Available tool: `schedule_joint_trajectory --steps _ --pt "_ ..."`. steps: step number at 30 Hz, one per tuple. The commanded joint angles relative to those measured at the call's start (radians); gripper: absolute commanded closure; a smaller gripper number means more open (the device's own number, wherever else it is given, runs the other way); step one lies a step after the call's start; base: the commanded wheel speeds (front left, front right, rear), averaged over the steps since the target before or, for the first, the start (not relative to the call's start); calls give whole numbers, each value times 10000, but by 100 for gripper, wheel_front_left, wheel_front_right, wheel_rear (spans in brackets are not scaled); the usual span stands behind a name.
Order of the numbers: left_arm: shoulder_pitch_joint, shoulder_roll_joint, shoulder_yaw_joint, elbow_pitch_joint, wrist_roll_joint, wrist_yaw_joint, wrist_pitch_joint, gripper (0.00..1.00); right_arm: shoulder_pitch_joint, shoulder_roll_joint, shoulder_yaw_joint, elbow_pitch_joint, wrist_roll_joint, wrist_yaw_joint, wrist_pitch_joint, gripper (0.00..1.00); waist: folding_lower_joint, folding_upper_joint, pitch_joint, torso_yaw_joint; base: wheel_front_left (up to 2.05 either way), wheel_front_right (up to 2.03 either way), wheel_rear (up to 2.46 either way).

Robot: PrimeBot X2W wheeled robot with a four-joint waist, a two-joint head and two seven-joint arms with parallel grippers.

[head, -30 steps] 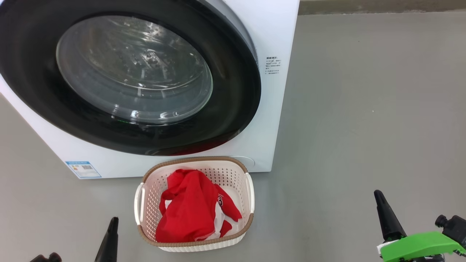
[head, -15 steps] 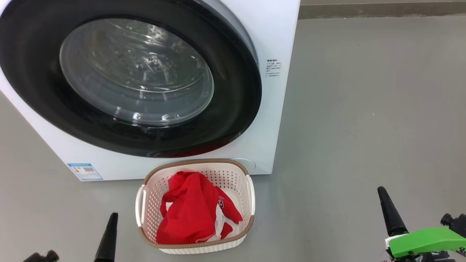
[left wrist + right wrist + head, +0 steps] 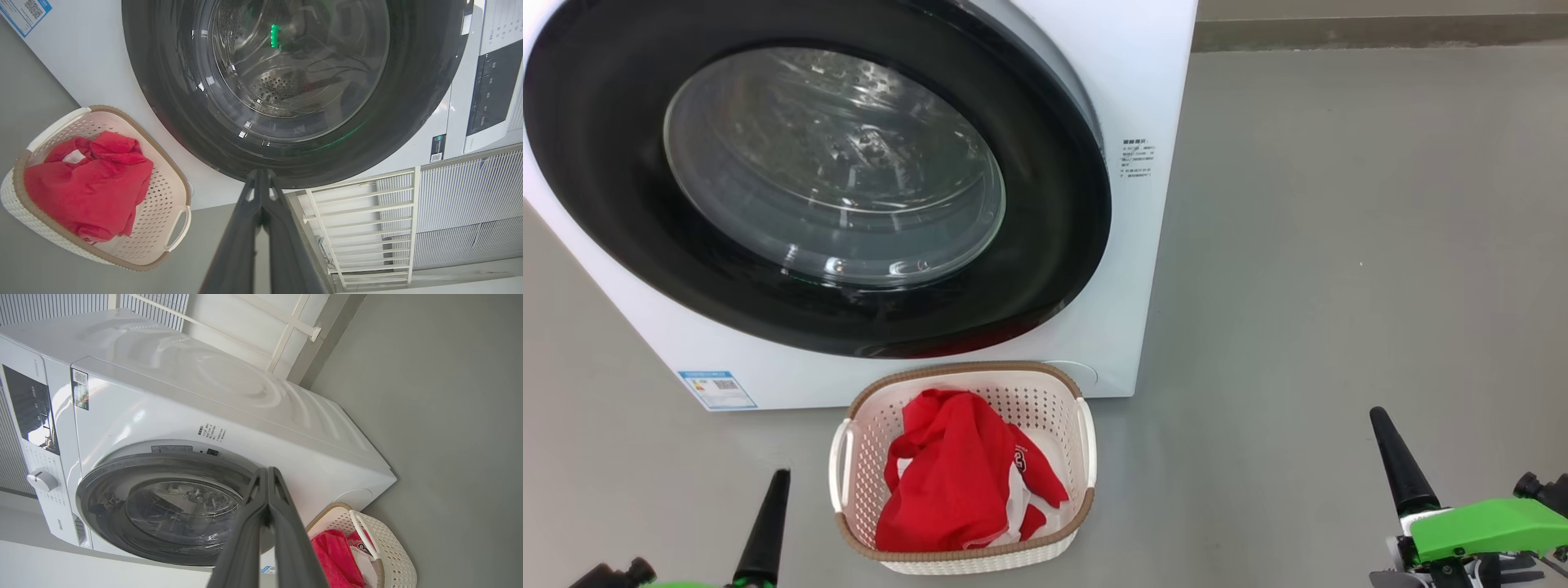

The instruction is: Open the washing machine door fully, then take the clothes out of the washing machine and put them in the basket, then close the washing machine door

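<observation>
The white washing machine (image 3: 1143,98) stands ahead with its black-rimmed round door (image 3: 1045,269) flush against the front. On the floor before it sits the cream basket (image 3: 1086,445), holding the red and white clothes (image 3: 947,482). My left gripper (image 3: 772,506) is shut and empty at the lower left, left of the basket. Lower right, well clear of the basket, my right gripper (image 3: 1392,457) is shut and holds nothing. In the left wrist view the door (image 3: 408,102), basket (image 3: 179,192) and clothes (image 3: 86,192) lie beyond the shut fingers (image 3: 249,212). From the right wrist, the machine (image 3: 245,416) and door (image 3: 102,486) show behind pressed-together fingertips (image 3: 263,486).
Bare grey floor (image 3: 1339,245) spreads to the right of the machine and around the basket. A blue label (image 3: 717,389) sits low on the machine's front. A white barred frame (image 3: 359,220) and ribbed panels (image 3: 470,192) stand by the machine.
The head camera has tilted slightly, so the whole scene sits a little lower in the picture. Both grippers stay shut; the right one shows a bit higher, the left one too.
</observation>
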Motion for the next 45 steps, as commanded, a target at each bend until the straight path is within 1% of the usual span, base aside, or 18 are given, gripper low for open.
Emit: schedule_joint_trajectory --steps 1,28,45 --pt "-465 67 332 -215 -248 5 107 100 -474 -185 80 -229 315 -7 66 100 0 -1 -12 4 0 0 0" --pt "-840 -112 606 -105 -2881 6 894 100 -926 -215 -163 -160 3073 -9 879 100 0 -1 -240 63 0 0 0" --pt "-843 -136 640 -105 -2853 6 921 100 -932 -160 -240 -154 3009 -9 941 100 0 -1 -240 63 0 0 0"
